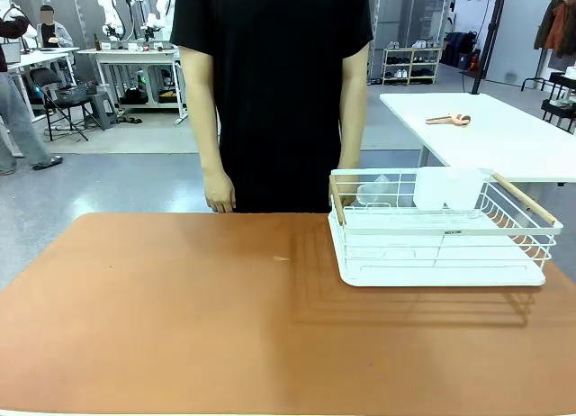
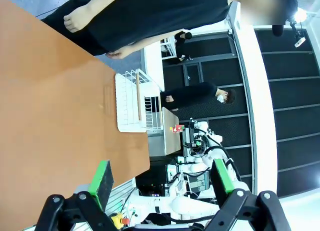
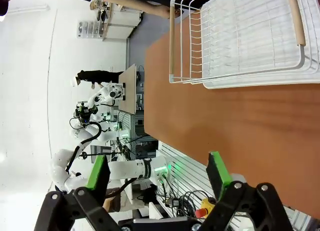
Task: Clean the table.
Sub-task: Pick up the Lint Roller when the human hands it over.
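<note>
The table (image 1: 180, 317) is being faced by a person (image 1: 270, 74) standing at its far edge, and its far right part is being occupied by a white wire rack (image 1: 432, 276). The left tool (image 2: 162, 178) and the right tool (image 3: 157, 173) are both being held released and empty.

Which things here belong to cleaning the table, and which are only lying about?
Job: brown table; small pale mark on it.
Lying about: white wire rack at its far right; white side table behind; copper-coloured tool on that.
</note>
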`<act>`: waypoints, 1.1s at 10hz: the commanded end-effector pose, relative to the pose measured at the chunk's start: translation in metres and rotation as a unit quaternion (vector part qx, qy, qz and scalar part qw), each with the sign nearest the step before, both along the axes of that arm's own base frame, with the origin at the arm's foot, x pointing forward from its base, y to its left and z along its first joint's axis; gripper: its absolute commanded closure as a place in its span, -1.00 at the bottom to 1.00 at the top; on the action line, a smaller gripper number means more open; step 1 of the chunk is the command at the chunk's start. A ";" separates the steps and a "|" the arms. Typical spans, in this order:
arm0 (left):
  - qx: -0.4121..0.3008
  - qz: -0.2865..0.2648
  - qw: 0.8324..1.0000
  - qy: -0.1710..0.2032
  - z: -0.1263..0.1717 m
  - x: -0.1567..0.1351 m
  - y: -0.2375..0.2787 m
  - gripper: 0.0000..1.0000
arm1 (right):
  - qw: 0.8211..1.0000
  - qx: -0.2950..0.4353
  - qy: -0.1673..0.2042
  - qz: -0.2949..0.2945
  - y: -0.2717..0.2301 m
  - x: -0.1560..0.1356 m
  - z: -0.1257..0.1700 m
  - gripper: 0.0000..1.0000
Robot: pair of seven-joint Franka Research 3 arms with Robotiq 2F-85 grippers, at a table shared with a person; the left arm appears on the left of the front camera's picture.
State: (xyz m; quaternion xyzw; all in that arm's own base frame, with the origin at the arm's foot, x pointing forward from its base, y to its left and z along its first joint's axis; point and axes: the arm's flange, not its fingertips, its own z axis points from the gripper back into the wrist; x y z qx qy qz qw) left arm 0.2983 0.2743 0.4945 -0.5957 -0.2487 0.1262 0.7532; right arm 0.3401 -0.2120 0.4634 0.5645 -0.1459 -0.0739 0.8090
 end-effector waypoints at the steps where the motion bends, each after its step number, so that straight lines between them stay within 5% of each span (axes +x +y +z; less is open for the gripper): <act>1: -0.001 -0.007 1.000 -0.009 0.003 -0.002 -0.001 -1.00 | 1.000 0.002 -0.010 0.006 0.003 -0.003 0.002 -1.00; 11: -0.001 -0.007 1.000 -0.009 0.003 -0.002 -0.001 -1.00 | 1.000 0.002 -0.010 0.006 0.003 -0.003 0.002 -1.00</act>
